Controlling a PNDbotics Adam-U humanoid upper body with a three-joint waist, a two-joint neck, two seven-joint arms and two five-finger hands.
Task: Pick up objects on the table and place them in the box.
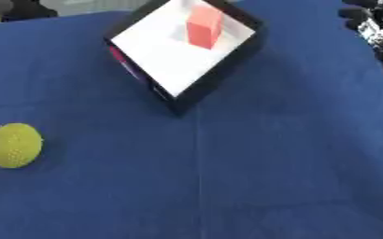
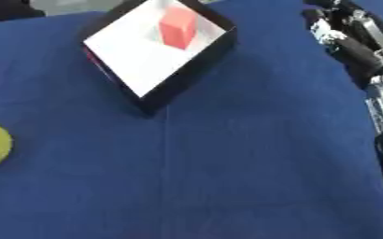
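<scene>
A black box (image 1: 214,79) with a white inside sits turned like a diamond at the top middle of the blue table. A red block (image 1: 204,27) lies inside it, toward the far corner. A yellow-green dimpled ball (image 1: 13,145) rests on the cloth at the far left, well apart from the box. My right hand (image 2: 342,35) hangs at the upper right, to the right of the box and above the table, holding nothing; its fingers look relaxed. My left hand shows in neither view.
The blue cloth (image 1: 252,177) covers the table, with a faint seam running down its middle. Dark shapes sit beyond the far edge at the top left.
</scene>
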